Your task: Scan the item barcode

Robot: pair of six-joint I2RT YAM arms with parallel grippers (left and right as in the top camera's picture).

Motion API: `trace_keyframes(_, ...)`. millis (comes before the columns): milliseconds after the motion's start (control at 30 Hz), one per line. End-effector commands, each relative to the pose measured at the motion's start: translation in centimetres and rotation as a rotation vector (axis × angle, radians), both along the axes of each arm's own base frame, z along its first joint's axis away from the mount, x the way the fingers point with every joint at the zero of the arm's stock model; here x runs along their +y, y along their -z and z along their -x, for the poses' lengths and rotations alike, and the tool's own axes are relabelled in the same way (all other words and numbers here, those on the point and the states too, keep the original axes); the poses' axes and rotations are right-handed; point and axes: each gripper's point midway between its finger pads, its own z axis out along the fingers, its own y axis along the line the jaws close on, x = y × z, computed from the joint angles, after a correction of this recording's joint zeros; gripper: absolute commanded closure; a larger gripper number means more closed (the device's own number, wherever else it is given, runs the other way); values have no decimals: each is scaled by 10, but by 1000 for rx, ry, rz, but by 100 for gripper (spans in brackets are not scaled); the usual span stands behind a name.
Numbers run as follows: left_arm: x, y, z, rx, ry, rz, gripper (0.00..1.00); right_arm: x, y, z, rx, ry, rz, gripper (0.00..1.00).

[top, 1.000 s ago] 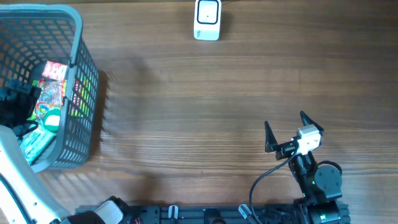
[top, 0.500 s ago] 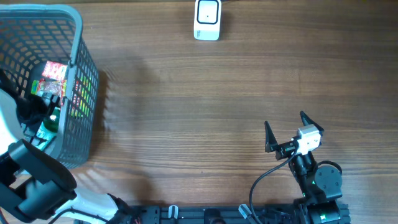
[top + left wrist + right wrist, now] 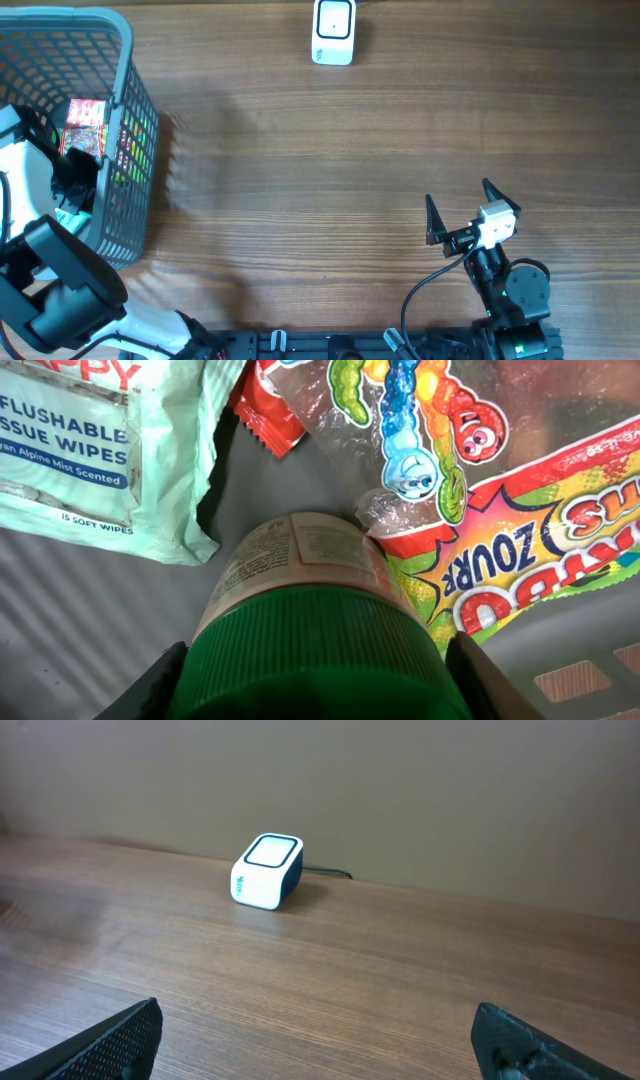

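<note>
1. Left wrist view: left gripper (image 3: 322,670), jaws pressed against both sides of the green lid (image 3: 320,630) of the jar (image 3: 300,555).
2. Jar sits inside the basket (image 3: 138,120), beside a candy packet (image 3: 540,550) and a wipes pack (image 3: 90,450). It is not yet lifted.
3. Step in hand, judged: picking the item.
4. Right gripper (image 3: 458,193): jaws wide, empty.
5. Scanner (image 3: 333,30): far table edge, well apart from the basket. Next move calls for lifting the jar clear of the basket and turning its label to the scanner.

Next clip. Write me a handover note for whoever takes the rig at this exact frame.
Left gripper: inside the basket, closed on the green-lidded jar at its cap.
Right gripper: open, empty, above the table at its near right side.
Scanner: at the table's far edge, nothing by it.
Done: jar gripped. To do: lift it out, show its barcode to the scanner.
</note>
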Motion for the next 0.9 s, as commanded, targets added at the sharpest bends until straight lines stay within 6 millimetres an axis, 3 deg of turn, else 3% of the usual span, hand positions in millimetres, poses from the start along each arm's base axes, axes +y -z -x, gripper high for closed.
trace_keyframes(0,-2,6,6,35,2,8,70,-1,-1,0,-4,7,2,0)
trace_keyframes(467,-3,-1,7,30,1,6,69,-1,-1,0,-5,7,2,0)
trace_keyframes(567,-1,-17,3,-3,1,-13,69,-1,-1,0,-5,7,2,1)
trace_keyframes(867,-8,-103,-5,-232,12,-106,67,-1,-1,0,-5,7,2,0)
